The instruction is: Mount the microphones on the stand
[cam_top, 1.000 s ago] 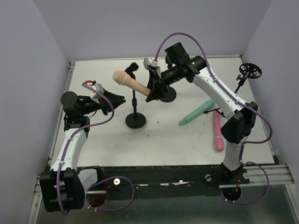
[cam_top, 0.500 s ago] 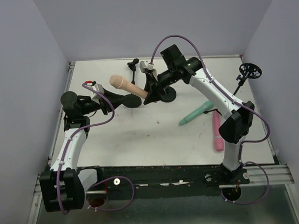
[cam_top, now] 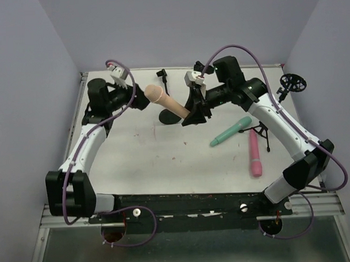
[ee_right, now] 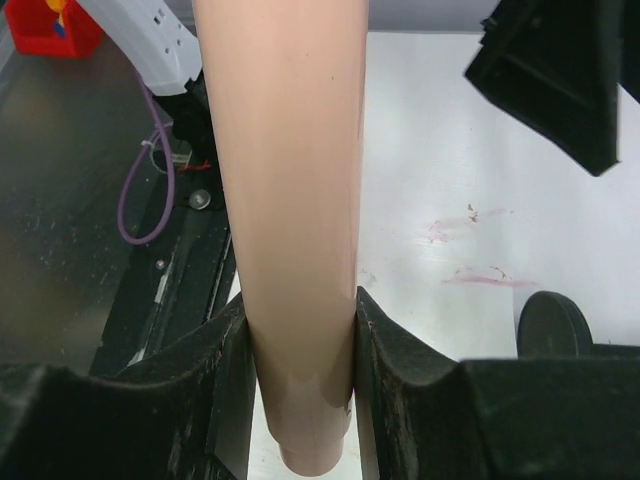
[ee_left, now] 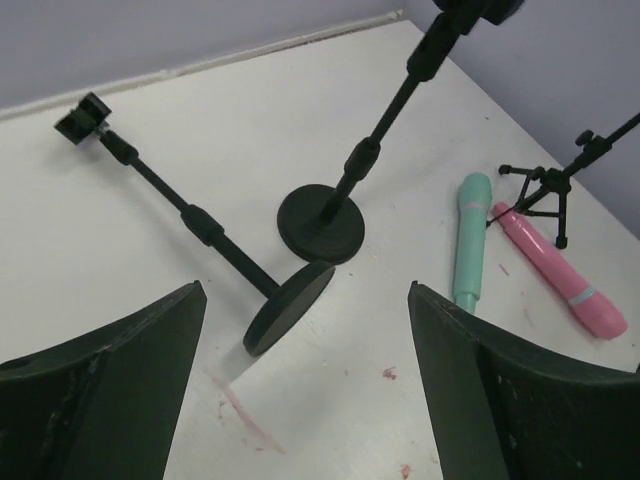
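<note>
Peach-tan microphone (cam_top: 168,102) pointed toward ten o'clock, clamped in the right gripper (cam_top: 193,114); the left gripper (ee_left: 300,310) jaws stood apart.

The peach-tan microphone (cam_top: 167,101) and mint-teal microphone (cam_top: 229,132) are plain; the pink microphone (ee_left: 555,272) carries a pale band. The toppled stand (ee_left: 200,228) is black, the worktop (cam_top: 164,160) white with reddish smears (ee_left: 245,415).

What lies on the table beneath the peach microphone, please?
The black round base of a toppled stand shows below the peach microphone. The right tool gripping the microphone covers the table just beyond it.
</note>
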Robot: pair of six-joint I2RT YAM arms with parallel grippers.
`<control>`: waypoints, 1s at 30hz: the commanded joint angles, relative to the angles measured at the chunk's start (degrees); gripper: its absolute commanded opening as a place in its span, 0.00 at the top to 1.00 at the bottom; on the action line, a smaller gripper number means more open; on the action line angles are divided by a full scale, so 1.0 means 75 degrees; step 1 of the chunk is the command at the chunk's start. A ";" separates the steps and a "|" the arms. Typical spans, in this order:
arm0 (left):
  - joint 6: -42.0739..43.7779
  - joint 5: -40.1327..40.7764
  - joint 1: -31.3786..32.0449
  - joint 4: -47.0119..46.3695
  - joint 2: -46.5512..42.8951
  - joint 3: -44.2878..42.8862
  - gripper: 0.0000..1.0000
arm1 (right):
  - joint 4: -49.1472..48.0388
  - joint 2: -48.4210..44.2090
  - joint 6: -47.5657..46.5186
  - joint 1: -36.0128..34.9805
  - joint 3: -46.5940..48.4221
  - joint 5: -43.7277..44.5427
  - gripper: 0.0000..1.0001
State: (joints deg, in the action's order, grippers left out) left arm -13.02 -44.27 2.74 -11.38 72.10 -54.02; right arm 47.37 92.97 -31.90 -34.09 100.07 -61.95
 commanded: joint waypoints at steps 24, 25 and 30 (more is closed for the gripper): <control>-0.1006 0.3268 0.0864 0.8338 0.8140 -0.9637 0.18 | -0.1759 -0.1931 0.0480 0.1721 -0.2996 -0.1021 0.83; -0.1100 0.3139 0.0888 0.8302 0.8257 -0.9660 0.18 | -0.1746 -0.1908 0.0480 0.1721 -0.2995 -0.1009 0.83; -0.1696 0.2904 0.1075 0.8022 0.8621 -0.9837 0.18 | -0.1758 -0.1884 0.0445 0.1767 -0.3007 -0.1032 0.83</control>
State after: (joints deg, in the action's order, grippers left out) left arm -22.28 -17.80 8.73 48.58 134.02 -126.13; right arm 33.58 78.59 -27.14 -21.52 77.28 -67.40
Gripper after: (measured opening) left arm 0.820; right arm 0.440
